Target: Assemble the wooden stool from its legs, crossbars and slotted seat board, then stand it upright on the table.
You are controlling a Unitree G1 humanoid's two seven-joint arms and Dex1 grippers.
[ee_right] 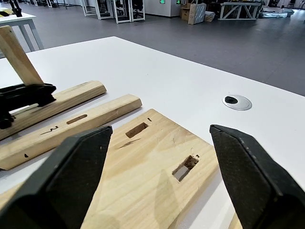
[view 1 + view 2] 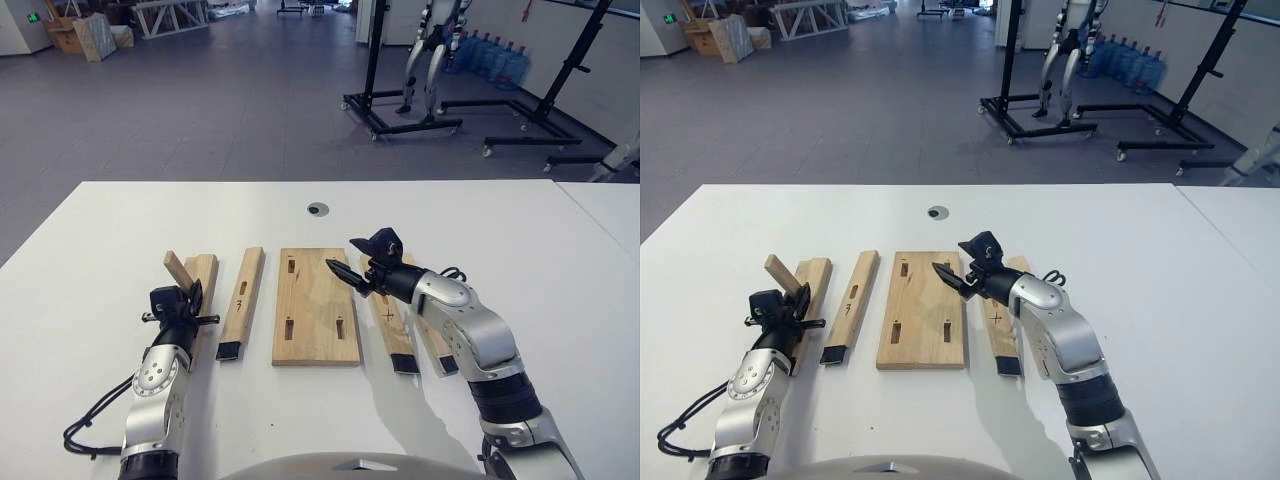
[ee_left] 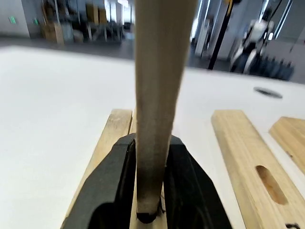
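Note:
The slotted seat board lies flat in the middle of the white table. My left gripper is shut on a short crossbar that tilts up and away over the leftmost leg. In the left wrist view the black fingers clamp the crossbar near its lower end. A second leg lies between that leg and the board. My right gripper hovers open over the board's far right part; its own view shows the board below it. Two more legs lie under the right arm.
A round cable hole sits in the table beyond the board. A black cable loops on the table by the left arm. Black frames on wheels stand on the floor past the far edge.

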